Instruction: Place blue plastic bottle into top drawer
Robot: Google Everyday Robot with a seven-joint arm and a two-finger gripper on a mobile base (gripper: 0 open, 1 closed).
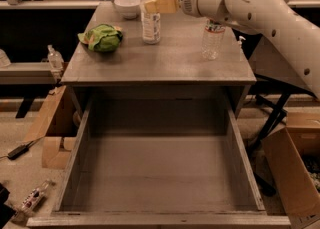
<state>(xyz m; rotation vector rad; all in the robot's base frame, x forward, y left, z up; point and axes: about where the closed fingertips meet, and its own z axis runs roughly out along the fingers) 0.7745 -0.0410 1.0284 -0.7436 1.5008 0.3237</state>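
Observation:
The blue plastic bottle (151, 27), clear with a white cap and a tall white label, stands upright at the back middle of the grey cabinet top (165, 63). My gripper (156, 3), tan at the end of the white arm, is level with the bottle's upper part, right beside or in front of it. Whether it touches the bottle does not show. The top drawer (80, 148) is pulled wide open below the cabinet top, and nothing lies in it.
A ribbed clear bottle (212, 38) stands at the right of the cabinet top. A green bag (102, 38) lies at the left and a white bowl (127, 5) at the back. Cardboard boxes (290, 168) stand on the floor at both sides.

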